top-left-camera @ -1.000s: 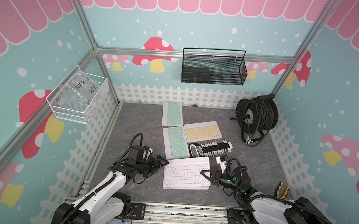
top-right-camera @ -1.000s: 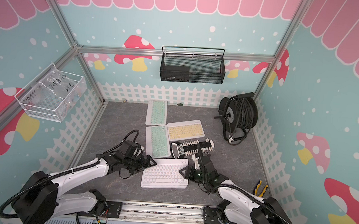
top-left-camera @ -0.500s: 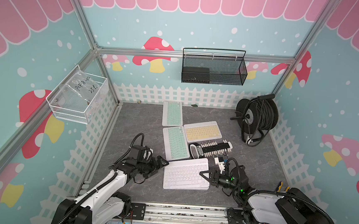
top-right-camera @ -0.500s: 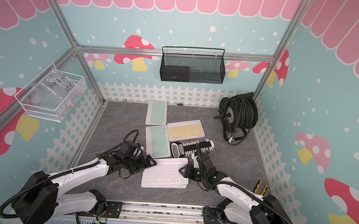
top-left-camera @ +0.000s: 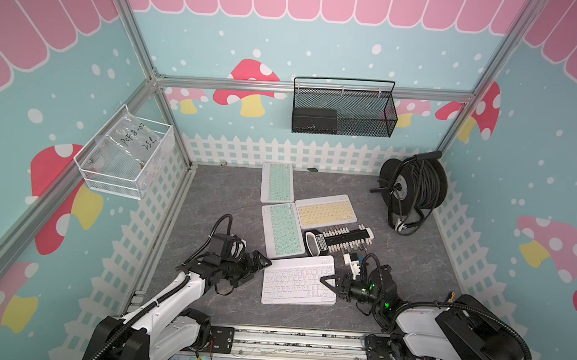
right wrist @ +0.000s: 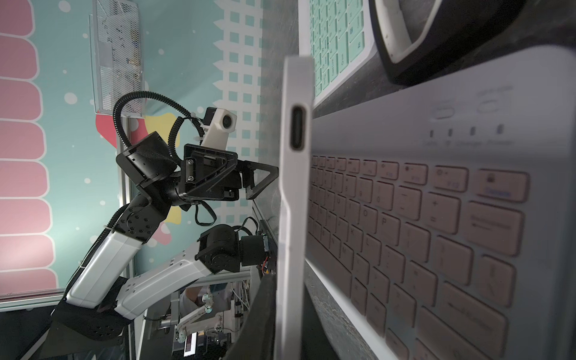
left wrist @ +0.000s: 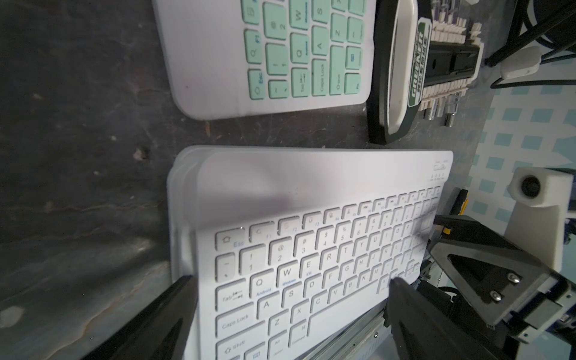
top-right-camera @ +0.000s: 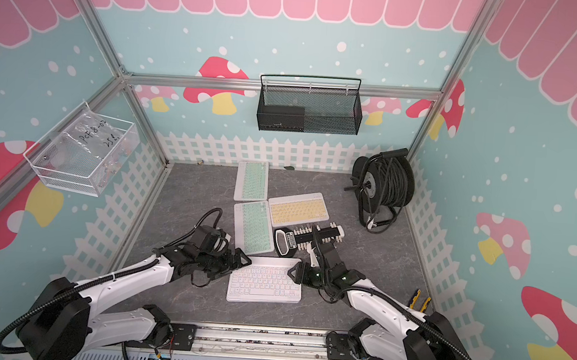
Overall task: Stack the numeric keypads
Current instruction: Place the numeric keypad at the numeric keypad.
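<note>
A white-keyed keypad (top-left-camera: 299,280) tops a small stack of keypads near the front in both top views. My right gripper (top-left-camera: 327,281) is shut on its right edge (right wrist: 294,187), which is tilted up off a pink-keyed keypad (right wrist: 405,218) below it. My left gripper (top-left-camera: 262,260) stands open at the stack's far left corner, and its fingers (left wrist: 162,311) straddle the white-keyed keypad (left wrist: 311,265) without touching it. Two mint green keypads (top-left-camera: 277,182) (top-left-camera: 283,230) and a yellow keypad (top-left-camera: 325,211) lie flat further back.
A black holder with white pegs (top-left-camera: 342,238) lies just behind the stack. A cable reel (top-left-camera: 413,186) stands at the back right. A black mesh basket (top-left-camera: 344,110) and a white wire basket (top-left-camera: 125,155) hang on the walls. Pliers (top-right-camera: 419,297) lie at the front right.
The right wrist has shifted slightly, with the white-keyed keypad still in its grip. The left arm has not moved.
</note>
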Robot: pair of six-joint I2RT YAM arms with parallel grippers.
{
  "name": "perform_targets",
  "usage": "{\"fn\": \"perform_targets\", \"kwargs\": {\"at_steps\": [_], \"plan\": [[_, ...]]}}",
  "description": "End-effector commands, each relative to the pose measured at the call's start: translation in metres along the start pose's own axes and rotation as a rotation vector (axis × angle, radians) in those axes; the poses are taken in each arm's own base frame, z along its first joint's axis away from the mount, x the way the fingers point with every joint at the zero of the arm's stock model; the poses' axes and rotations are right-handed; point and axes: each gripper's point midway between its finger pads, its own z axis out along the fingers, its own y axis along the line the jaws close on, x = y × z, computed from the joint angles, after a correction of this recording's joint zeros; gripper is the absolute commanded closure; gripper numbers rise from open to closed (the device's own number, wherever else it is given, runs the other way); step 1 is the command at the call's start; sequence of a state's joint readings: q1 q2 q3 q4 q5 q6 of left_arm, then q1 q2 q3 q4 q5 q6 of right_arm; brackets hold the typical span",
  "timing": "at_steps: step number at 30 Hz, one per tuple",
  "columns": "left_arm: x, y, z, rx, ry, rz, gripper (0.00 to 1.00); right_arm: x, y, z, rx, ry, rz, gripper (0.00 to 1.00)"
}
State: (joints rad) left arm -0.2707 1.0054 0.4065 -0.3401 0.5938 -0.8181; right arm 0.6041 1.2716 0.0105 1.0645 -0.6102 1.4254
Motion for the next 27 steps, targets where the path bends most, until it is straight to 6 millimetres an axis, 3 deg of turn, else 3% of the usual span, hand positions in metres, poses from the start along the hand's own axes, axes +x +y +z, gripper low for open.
{"fn": "perform_targets", "kwargs": {"at_steps": [1, 7, 13, 18, 23, 27], "plan": [[-0.006, -0.008, -0.002, 0.01, -0.019, 0.035, 0.01, -0.005, 0.017, 0.001, -0.061, -0.023, -0.054, 0.85], [-0.006, -0.007, -0.001, 0.006, -0.015, 0.033, 0.01, -0.006, 0.009, 0.003, -0.029, -0.023, -0.045, 0.72], [-0.006, -0.006, 0.0, 0.002, -0.018, 0.032, 0.01, -0.013, 0.001, 0.012, 0.072, -0.004, -0.074, 0.69], [-0.007, -0.004, 0.001, -0.006, -0.022, 0.029, 0.01, -0.021, -0.004, 0.011, 0.207, 0.006, -0.142, 0.61], [-0.01, -0.004, 0.005, -0.007, -0.016, 0.025, 0.01, -0.01, -0.017, 0.009, 0.239, 0.05, -0.11, 0.61], [-0.013, -0.006, 0.007, -0.006, -0.012, 0.026, 0.01, -0.008, -0.023, 0.007, 0.251, 0.047, -0.103, 0.68]]}}
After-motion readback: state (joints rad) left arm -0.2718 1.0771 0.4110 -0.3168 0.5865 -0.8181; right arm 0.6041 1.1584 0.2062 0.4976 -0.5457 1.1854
